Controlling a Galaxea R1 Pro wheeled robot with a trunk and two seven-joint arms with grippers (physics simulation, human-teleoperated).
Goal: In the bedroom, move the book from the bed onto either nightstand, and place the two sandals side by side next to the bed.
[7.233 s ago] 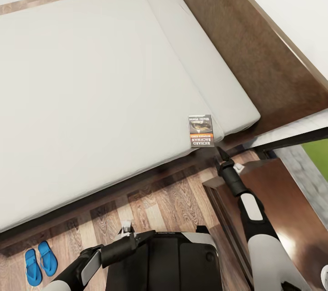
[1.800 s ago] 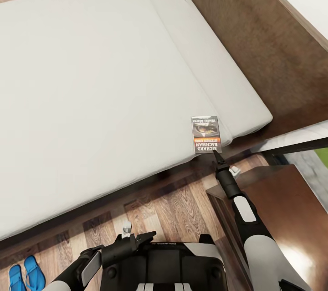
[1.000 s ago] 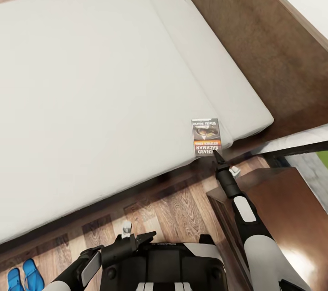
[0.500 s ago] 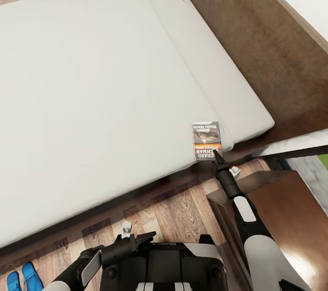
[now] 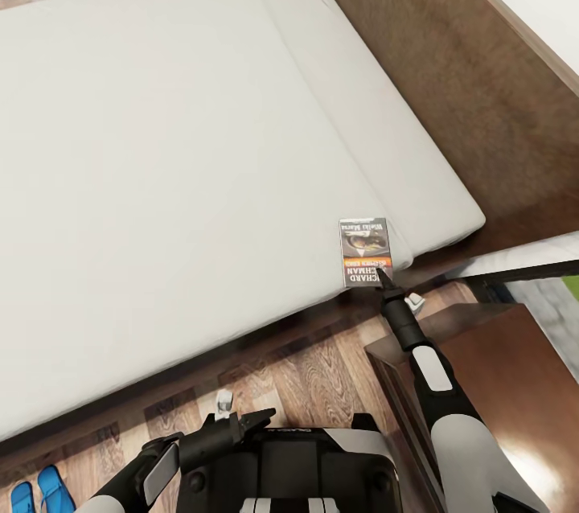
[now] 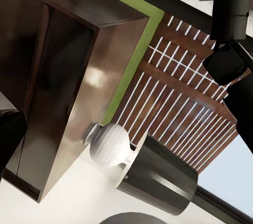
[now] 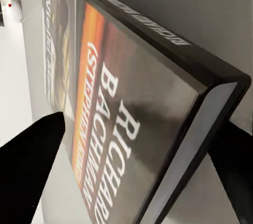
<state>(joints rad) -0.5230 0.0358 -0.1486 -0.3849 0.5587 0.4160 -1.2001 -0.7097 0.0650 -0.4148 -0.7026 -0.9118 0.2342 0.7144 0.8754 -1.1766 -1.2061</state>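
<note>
The book [image 5: 365, 252] is seen lying flat on the off-white mattress at the near corner of the bed [image 5: 185, 143], close to the mattress edge, its cover with the dark picture, orange band and white lettering turned up. In the right wrist view the book [image 7: 132, 124] is seen close up, with one dark finger [image 7: 29, 161] of the right claw [image 5: 380, 277] over the cover side and the other beyond the page edge, so that the claw is spread apart around the book's near corner; whether the fingers touch it cannot be told. The dark wooden nightstand [image 5: 490, 368] is shown just beside the bed, below the right arm. The two blue sandals [image 5: 39, 491] are seen side by side on the wood-plank floor [image 5: 305, 368], well apart from the book. The left claw [image 5: 241, 420] is held near the robot's trunk, its fingers apart and nothing between them.
</note>
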